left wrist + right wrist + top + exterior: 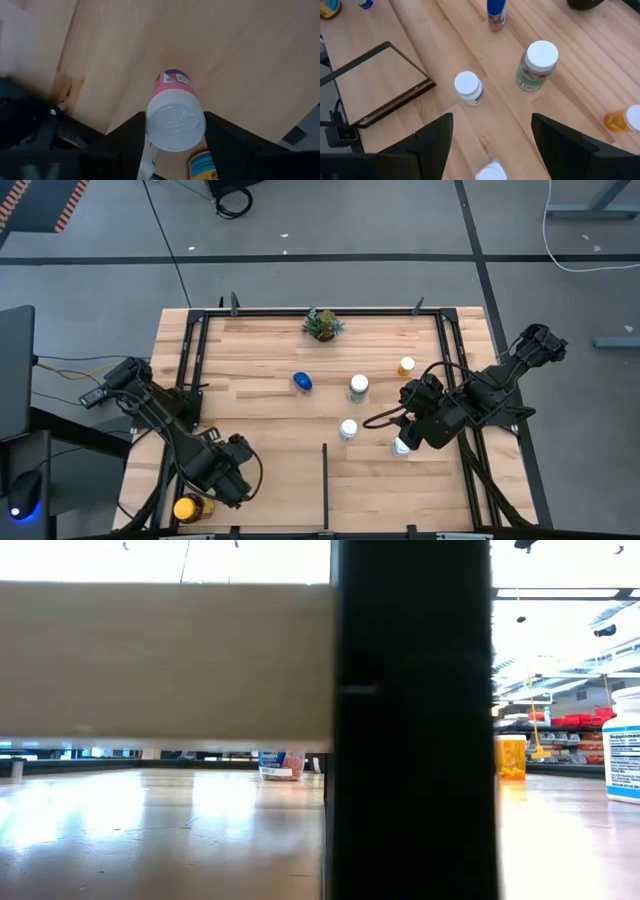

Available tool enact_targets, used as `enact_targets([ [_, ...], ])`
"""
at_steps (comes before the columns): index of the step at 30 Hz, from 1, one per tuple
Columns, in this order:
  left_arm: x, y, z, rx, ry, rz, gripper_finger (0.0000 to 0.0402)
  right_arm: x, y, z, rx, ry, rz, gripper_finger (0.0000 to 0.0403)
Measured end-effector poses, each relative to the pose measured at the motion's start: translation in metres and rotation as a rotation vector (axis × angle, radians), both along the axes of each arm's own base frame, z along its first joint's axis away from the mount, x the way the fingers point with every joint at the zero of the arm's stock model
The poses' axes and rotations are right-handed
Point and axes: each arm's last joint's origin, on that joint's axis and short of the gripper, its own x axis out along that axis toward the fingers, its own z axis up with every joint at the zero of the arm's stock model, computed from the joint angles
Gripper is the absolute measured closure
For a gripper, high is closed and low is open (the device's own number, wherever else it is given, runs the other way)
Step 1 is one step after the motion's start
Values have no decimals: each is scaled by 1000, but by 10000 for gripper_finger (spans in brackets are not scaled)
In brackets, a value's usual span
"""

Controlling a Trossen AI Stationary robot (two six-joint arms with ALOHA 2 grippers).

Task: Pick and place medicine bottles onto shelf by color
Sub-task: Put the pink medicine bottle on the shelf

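Sorting is barely begun: a pinkish bottle (175, 120) is apparently pinched by the left tool (175, 131), while the right tool (492, 137) is spread over loose bottles.

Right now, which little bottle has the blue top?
The blue-topped bottle standing left of the other middle bottles, below the green plant. The clear bottle beside it, the orange bottle and the small white bottle all have white caps.

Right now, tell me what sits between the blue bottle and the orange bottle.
One white-capped bottle with a green label stands between the blue bottle and the orange bottle, in the high view.
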Motion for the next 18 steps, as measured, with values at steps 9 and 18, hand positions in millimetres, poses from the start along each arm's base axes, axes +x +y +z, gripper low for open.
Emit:
enact_targets([
  [9,1,0,0,-5,-6,7,199,0,0,0,4,2,2,126],
  [18,7,-17,1,-142,-109,-13,224,-2,4,0,8,4,20,126],
])
